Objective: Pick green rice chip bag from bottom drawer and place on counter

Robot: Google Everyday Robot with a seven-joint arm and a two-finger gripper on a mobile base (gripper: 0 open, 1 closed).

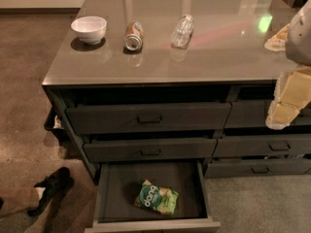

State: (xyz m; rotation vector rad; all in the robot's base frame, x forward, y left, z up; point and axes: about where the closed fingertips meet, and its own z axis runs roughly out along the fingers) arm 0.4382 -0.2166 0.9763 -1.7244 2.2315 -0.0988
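At far left, on speckled brown floor: one dark shoe point(51, 188) with a tan trouser cuff, beside the cabinet's corner.
Counter point(218, 52): glossy grey-brown rectangular top, smooth, showing pale reflections. On its left part, a round white bowl point(89, 29), upright, glazed. Just right of it, apart, a metal can point(133, 36) lying on its side, open end toward the camera.
Upper drawers point(148, 118): dark grey, matt, with bar handles, shut or nearly so.
Bottom drawer point(116, 188): wide, shallow, pulled fully out, with a flat dark floor. Inside, right of centre and toward the front, lies the green rice chip bag point(156, 197): small, crinkly, tilted, with a round dark-green "dang" logo.
Counter, centre: a clear plastic bottle point(182, 31), ribbed, lying on its side.
Far right edge: the gripper point(286, 101), cream blocky parts, hanging in front of the upper right drawers, well apart from the bag. It is fully open; nothing seen in its hold.
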